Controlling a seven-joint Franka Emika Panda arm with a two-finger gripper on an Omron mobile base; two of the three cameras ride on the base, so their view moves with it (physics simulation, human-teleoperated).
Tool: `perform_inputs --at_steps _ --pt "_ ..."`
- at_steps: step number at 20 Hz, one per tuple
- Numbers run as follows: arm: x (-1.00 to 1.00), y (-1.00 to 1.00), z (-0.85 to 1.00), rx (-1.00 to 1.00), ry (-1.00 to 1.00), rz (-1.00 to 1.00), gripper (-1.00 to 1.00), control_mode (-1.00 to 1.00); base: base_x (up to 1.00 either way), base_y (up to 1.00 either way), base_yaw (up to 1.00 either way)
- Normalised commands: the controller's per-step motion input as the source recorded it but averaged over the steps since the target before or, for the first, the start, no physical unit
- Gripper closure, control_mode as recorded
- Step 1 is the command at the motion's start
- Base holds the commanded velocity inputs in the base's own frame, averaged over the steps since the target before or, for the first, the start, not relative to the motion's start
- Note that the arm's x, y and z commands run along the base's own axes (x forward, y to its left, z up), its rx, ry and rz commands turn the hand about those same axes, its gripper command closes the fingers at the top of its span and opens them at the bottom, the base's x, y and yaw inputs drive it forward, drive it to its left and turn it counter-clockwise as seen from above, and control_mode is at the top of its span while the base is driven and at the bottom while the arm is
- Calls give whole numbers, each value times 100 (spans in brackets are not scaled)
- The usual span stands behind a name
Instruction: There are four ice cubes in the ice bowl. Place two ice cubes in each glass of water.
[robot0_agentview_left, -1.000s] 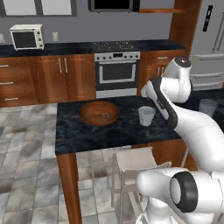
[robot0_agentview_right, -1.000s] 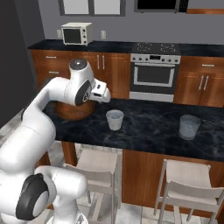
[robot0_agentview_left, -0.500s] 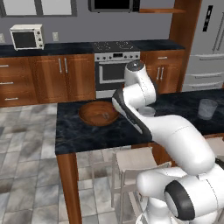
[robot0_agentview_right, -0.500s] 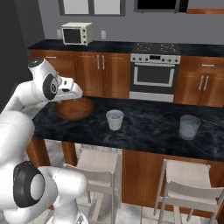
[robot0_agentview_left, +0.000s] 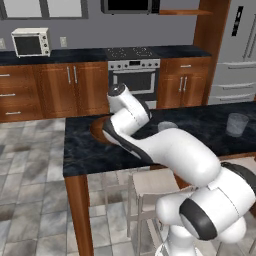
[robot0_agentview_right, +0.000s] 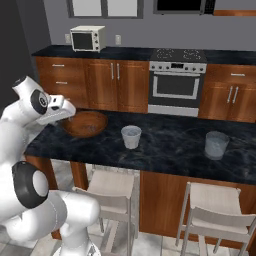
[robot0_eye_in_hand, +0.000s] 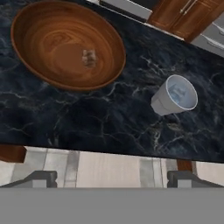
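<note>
End effector (robot0_eye_in_hand: 112, 177) released, empty; ice bowl (robot0_eye_in_hand: 68, 43) ahead-left; descend centred over ice cubes (robot0_eye_in_hand: 89, 57), avoiding rim

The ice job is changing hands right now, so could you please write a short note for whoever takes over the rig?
End effector: open and empty, held above the counter's near edge beside the ice bowl.
Ice bowl: on the dark counter, at its left end in the right base view. Pale ice cubes lie at its centre; the count is too blurred to tell.
Glasses: the near glass stands right of the bowl, the far glass further right. Ice shows inside the near one.
Done: ice is in the near glass.
Left: pick the cubes and put two in the far glass.
</note>
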Motion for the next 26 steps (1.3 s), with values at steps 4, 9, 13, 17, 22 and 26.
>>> perform_inputs --at_steps 4,9,13,17,22,26 --pt "19 0 -36 0 0 0 -100 -100 0 0 0" --pt "33 -7 -13 0 3 0 -100 -100 0 0 0" --pt "53 -13 -3 1 5 0 -100 -100 0 0 0" --pt "53 0 -13 0 9 0 -100 -100 0 0 0" --pt "45 0 -28 0 10 0 -100 -100 0 0 0" --pt "46 0 -36 0 3 0 -100 -100 0 0 0"
